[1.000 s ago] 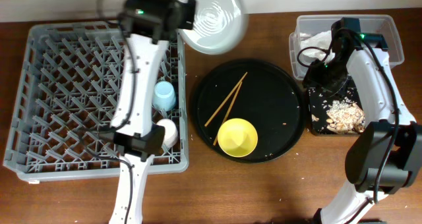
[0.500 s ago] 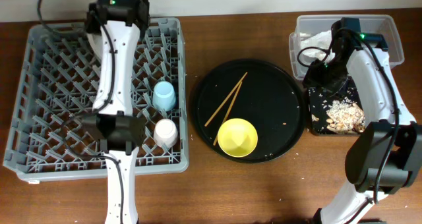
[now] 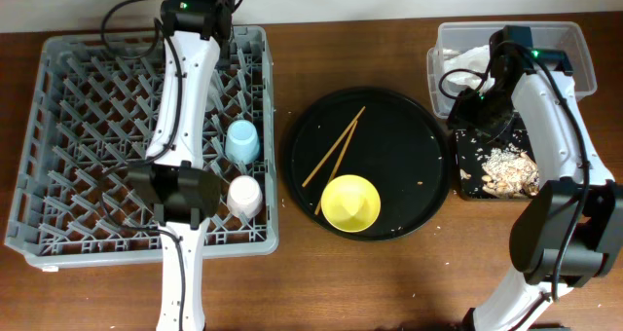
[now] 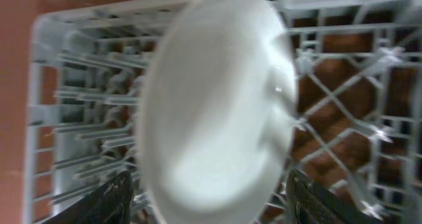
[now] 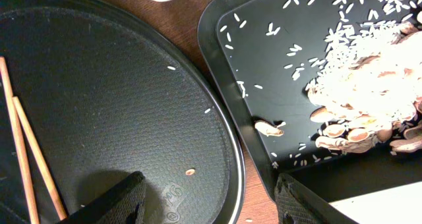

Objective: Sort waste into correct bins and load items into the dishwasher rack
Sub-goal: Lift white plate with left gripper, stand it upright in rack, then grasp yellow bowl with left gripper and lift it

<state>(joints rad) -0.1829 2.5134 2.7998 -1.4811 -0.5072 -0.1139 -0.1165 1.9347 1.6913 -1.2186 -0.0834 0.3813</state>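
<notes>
Plate (image 4: 214, 105) released by left pincer (image 4: 208, 197) in rack (image 4: 343, 72).

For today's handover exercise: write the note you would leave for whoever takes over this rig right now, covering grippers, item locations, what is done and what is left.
Left gripper: opening, releasing the plate, on edge in the rack.
Right gripper: open, empty, above the gap between round tray and black bin.
Done: blue cup and white cup in rack; tissues in clear tub; food scraps in black bin.
Left: load yellow bowl and chopsticks.
</notes>
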